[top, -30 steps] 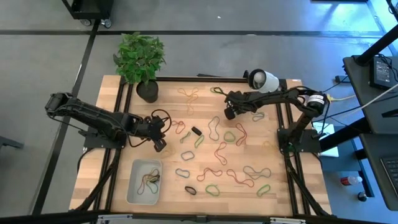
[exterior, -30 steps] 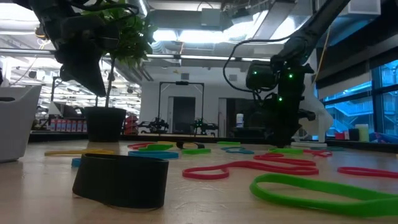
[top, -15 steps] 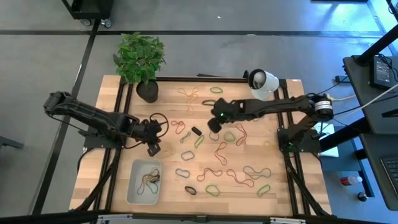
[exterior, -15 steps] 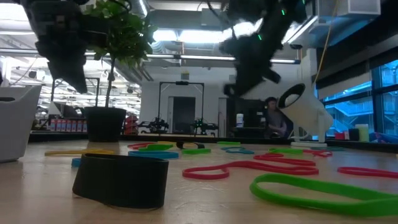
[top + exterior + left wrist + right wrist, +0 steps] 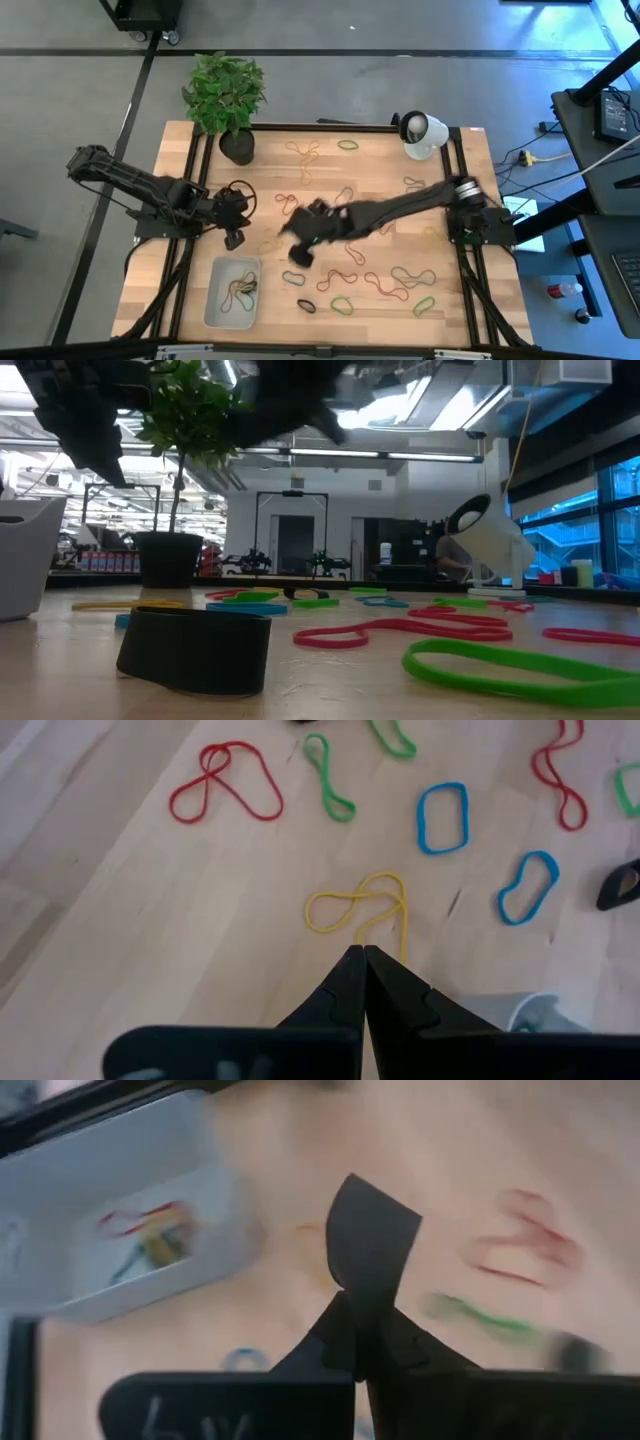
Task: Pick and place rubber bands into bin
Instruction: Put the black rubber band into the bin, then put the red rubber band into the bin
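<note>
While both arms reach over the wooden table (image 5: pixel 482 290), the scene reads as follows.

Bin: the pale tray (image 5: pixel 216 300) sits near the table's front left corner; the right wrist view shows it too (image 5: pixel 70 1170).

Bands in the bin: a small tangle of red, green and tan loops (image 5: pixel 242 290) lies against the bin's right side, seen again in the right wrist view (image 5: pixel 148 1240).

Loose rubber bands: many loops (image 5: pixel 341 304) in red, green, blue and tan lie spread over the wood to the right of the bin and beyond it, all outside it.

Right gripper: it (image 5: pixel 298 250) hangs above the table just beyond the bin's far right corner, at the end of an arm stretched out from the side of the table opposite the bin. Its fingers are pressed together on a black band (image 5: pixel 372 1240), which stands up from the fingertips as a dark flat strip.

Left gripper: it (image 5: pixel 234 240) is just beyond the bin's far edge, above the wood. Its fingers are closed tip to tip with nothing between them (image 5: pixel 362 955).

Yellow band: a twisted loop (image 5: pixel 360 908) lies flat on the wood right ahead of the left gripper's tips, outside the bin.

Plant pot: the black pot (image 5: pixel 237 147) with its green plant stands at the table's far edge, well apart from the bin.
</note>
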Controlling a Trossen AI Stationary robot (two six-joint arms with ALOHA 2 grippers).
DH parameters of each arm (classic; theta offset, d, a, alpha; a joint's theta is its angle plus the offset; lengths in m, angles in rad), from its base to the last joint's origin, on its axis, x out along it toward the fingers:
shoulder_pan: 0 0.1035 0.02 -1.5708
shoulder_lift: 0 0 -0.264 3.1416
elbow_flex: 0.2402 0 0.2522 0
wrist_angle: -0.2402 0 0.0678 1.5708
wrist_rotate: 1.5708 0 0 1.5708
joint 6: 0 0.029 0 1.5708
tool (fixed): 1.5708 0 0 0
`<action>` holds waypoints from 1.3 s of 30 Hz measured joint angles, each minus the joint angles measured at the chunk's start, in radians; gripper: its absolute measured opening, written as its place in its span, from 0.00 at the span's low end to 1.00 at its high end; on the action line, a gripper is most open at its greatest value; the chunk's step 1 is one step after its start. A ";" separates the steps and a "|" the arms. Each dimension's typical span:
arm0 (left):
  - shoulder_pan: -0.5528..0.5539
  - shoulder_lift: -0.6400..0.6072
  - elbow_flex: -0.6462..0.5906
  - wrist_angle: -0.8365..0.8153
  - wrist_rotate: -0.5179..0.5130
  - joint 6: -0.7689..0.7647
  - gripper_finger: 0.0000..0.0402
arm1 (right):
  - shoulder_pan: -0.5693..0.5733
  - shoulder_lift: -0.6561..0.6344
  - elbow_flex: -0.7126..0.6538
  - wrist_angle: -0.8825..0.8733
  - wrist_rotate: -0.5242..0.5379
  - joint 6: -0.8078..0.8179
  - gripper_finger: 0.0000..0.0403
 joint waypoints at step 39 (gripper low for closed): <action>-0.032 0.001 0.000 0.004 -0.009 -0.035 0.00 | 0.032 0.481 0.571 0.052 -0.198 -0.106 0.56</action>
